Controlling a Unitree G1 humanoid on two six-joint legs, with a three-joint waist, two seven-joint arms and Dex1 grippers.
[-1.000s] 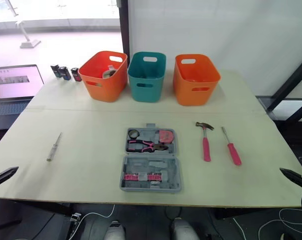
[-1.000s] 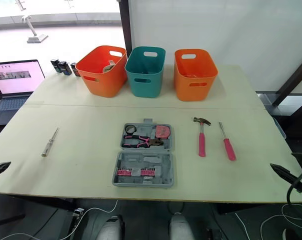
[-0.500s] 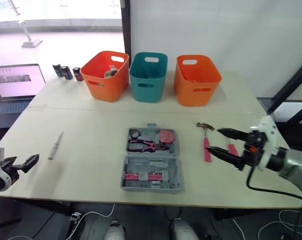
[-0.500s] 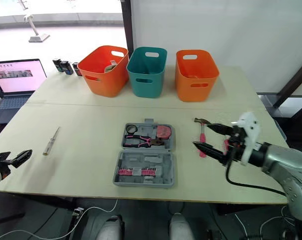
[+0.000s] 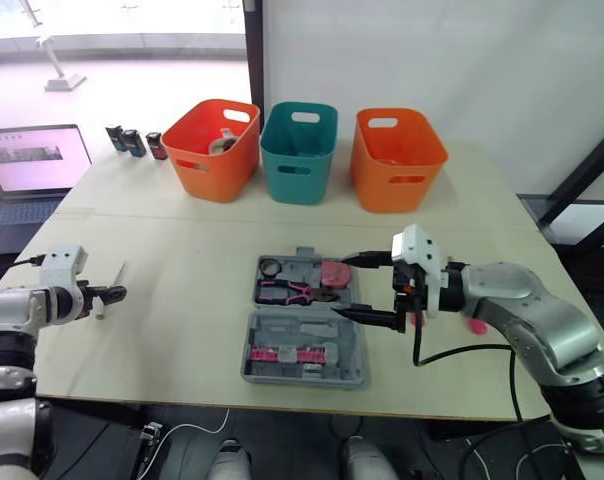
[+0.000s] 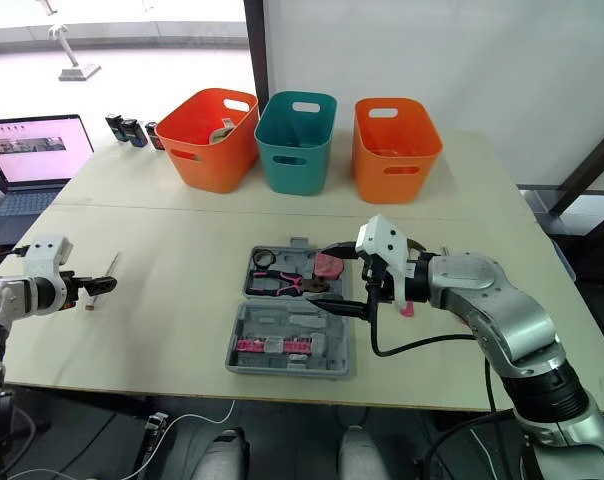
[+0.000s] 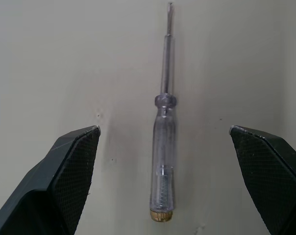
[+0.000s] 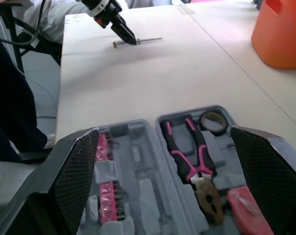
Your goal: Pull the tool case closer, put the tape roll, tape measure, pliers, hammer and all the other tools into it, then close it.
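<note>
Inside the open tool case (image 5: 304, 337) lie tape roll (image 5: 270, 267), tape measure (image 5: 334, 272), pliers (image 5: 287, 291); screwdriver (image 7: 162, 161) lies outside; left fingers (image 7: 72, 166) and right fingers (image 8: 74, 171) spread.

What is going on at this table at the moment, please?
The robot is packing a tool case, which lies open in the middle of the table with the pliers, tape roll and tape measure already in it. Its open right gripper hovers over the case's right side. Its open left gripper straddles a clear screwdriver on the table, not yet gripping it.
</note>
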